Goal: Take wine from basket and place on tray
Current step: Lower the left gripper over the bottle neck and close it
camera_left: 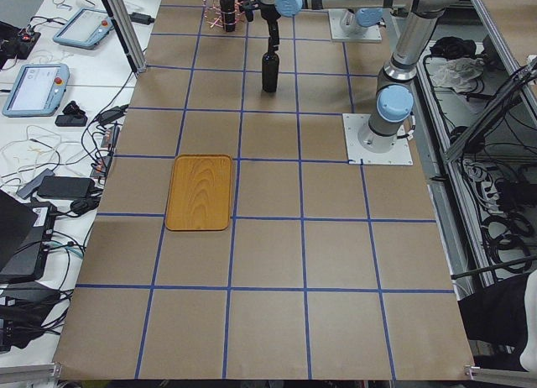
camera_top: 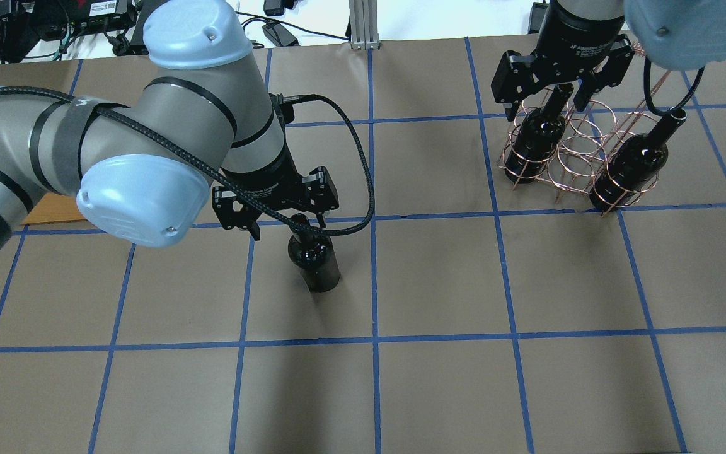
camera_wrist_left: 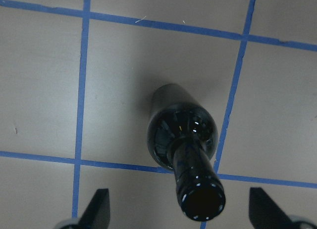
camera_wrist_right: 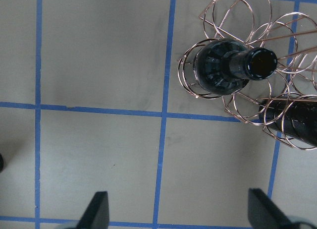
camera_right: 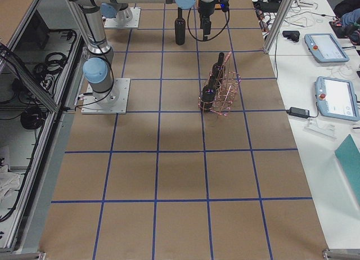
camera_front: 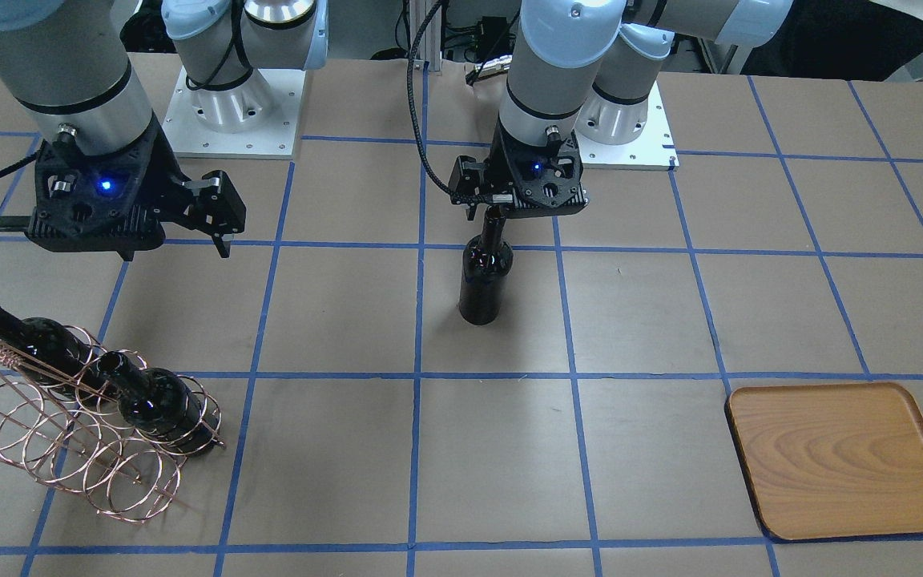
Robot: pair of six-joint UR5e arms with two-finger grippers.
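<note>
One wine bottle (camera_front: 484, 280) stands upright on the table near the middle. My left gripper (camera_front: 521, 204) is open, its fingers on either side of the bottle's neck; in the left wrist view the bottle mouth (camera_wrist_left: 203, 201) sits between the spread fingers (camera_wrist_left: 99, 209) without touching them. The copper wire basket (camera_front: 69, 457) holds two more bottles (camera_front: 37, 340) (camera_front: 157, 405). My right gripper (camera_top: 544, 104) is open and empty, raised beside the basket (camera_wrist_right: 237, 65). The wooden tray (camera_front: 842, 461) lies empty, far from both grippers.
The table is covered in brown paper with a blue tape grid. The arm bases (camera_front: 229, 104) stand on white plates at the robot's edge. In the overhead view the tray (camera_top: 54, 211) is mostly hidden behind my left arm.
</note>
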